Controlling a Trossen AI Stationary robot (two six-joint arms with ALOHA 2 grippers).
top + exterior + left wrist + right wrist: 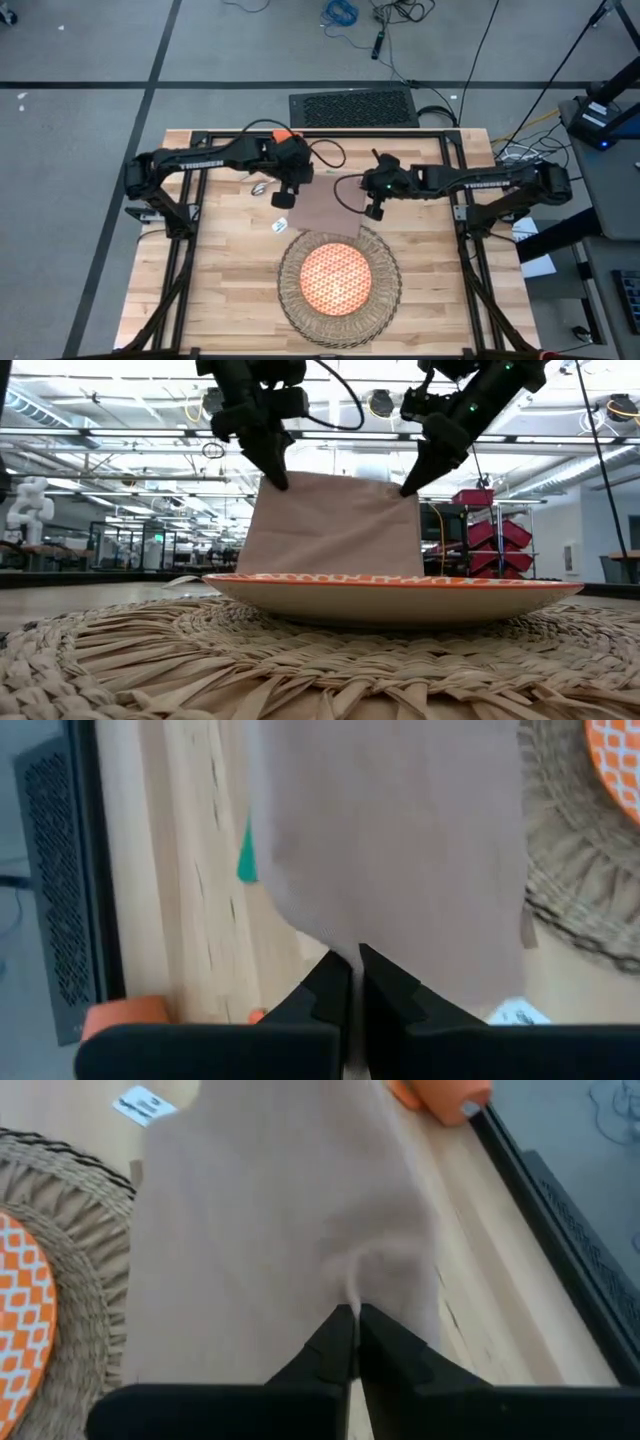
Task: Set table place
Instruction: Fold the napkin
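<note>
L gripper (278, 480) & R gripper (409, 486) each clenched on napkin (335, 525) corner, probably lifted behind plate (395, 591)

Hidden mostly behind the hanging beige cloth napkin (390, 850): a green-handled utensil (246, 860), kind not told. Cut off at the edge: an orange object (440, 1094). Too small to read: a white label (279, 226) on the bench.

plate (337, 276) on placemat (291, 299), centre-front of counter (230, 270) | napkin (323, 213) just behind mat, held up off counter between both claws | L claw (281, 199) pinching napkin's left corner, R claw (374, 212) its right corner | small card (279, 226) on counter left of napkin, near mat edge
</note>
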